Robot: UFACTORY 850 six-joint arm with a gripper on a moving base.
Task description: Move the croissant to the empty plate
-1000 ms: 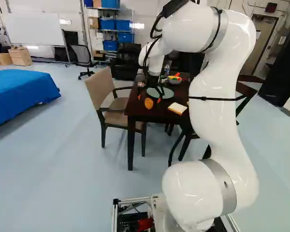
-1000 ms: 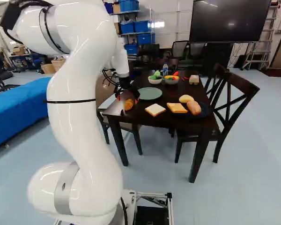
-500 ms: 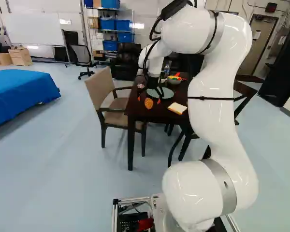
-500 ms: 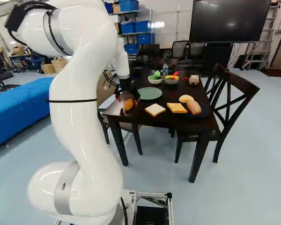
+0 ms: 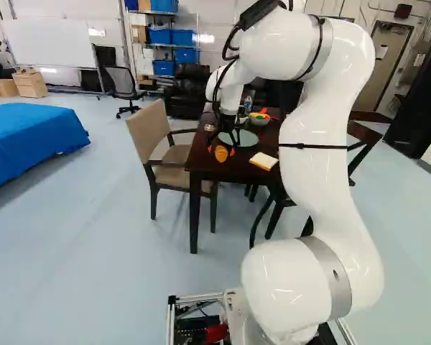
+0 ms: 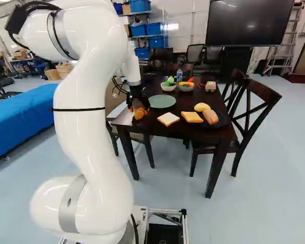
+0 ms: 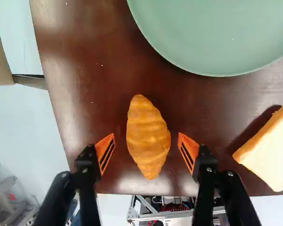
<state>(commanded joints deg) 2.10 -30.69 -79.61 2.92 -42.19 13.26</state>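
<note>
Croissant [image 7: 148,137], golden-orange, ridged and pointy at both ends, is lying on the dark brown wooden table [image 7: 87,70], smack between the black two-fingered jaws. So what's new: in the left base view the orange pads [image 7: 105,150] stand closer together than half a second ago, and the pastry hasn't budged. Looks to me like the closing part of the pick is underway, so the real carrying is all ahead.

No grip though. Taking 12 o'clock as straight ahead of the jaws, one pad is at about 9 and the other about 3, with a strip of tabletop showing on each side. Jaws are spread, just not hugely.

Pose-wise, the glossy white arm [image 6: 91,132] goes up from its base joint, bends over high up and reaches out toward 12, wrist pointing down over the near end of the table.

The round pale green plate [image 7: 212,33] is bare, near the croissant at its 1 o'clock. I'd squeeze evenly, lift, then swing that way. Closing a bit off-centre could roll it, and the pale square bread slice [image 7: 269,155] at 3 o'clock wants some room.
</note>
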